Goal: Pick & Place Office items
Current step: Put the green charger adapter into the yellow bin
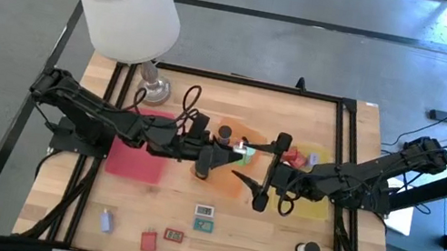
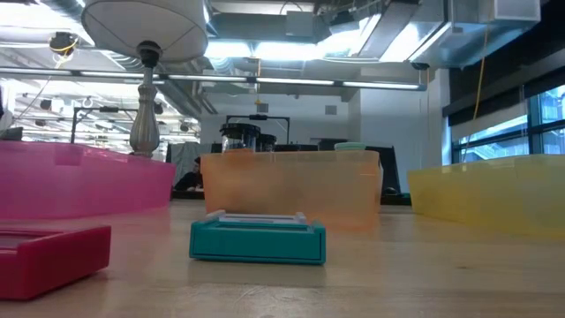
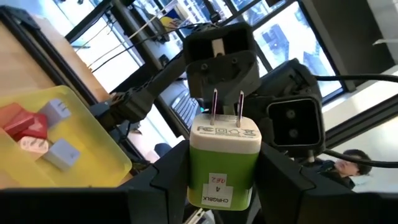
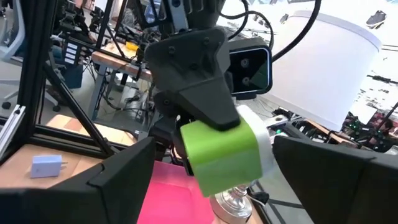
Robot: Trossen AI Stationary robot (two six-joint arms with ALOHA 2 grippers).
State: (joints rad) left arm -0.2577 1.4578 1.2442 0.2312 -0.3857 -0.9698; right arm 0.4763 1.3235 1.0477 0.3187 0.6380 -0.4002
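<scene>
Looks like a mid-air handoff over the orange tray (image 1: 235, 137): left tool (image 3: 224, 180) is clenched on the green-and-white charger (image 3: 224, 163), right tool (image 4: 211, 163) sits spread around its green end (not squeezing yet), so right should clamp firmly before left lets go, or it drops.

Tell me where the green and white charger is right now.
The green and white charger is off the table, gripped in the left hand mid-table above the orange tray, with the open right hand facing it.
</scene>
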